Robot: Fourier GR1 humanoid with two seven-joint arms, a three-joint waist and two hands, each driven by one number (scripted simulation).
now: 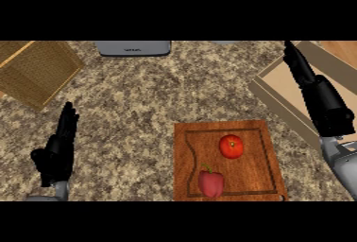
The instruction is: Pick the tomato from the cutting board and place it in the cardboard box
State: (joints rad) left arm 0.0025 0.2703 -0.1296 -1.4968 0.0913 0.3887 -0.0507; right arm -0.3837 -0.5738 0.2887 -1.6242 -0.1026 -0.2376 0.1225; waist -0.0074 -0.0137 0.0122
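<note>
Tomato on the cutting board, both robot hands empty.

Nearest you, at the frame's lower centre-right, the wooden cutting board (261, 160) lies on the speckled bench (153, 94); a red bell pepper (211, 183) sits at its lower edge and the tomato (231, 146) rests just above it, apart from it, nothing touching it. At lower left your left robot hand (57, 150) stands open over the bench, fingers straight and pointing up. At the right edge your right robot hand (322, 101) stretches up with straight fingers, holding nothing, over the cardboard box (279, 90) at upper right. Farther off, a woven tray (35, 71) lies at upper left and a grey device (132, 47) at top centre.
</note>
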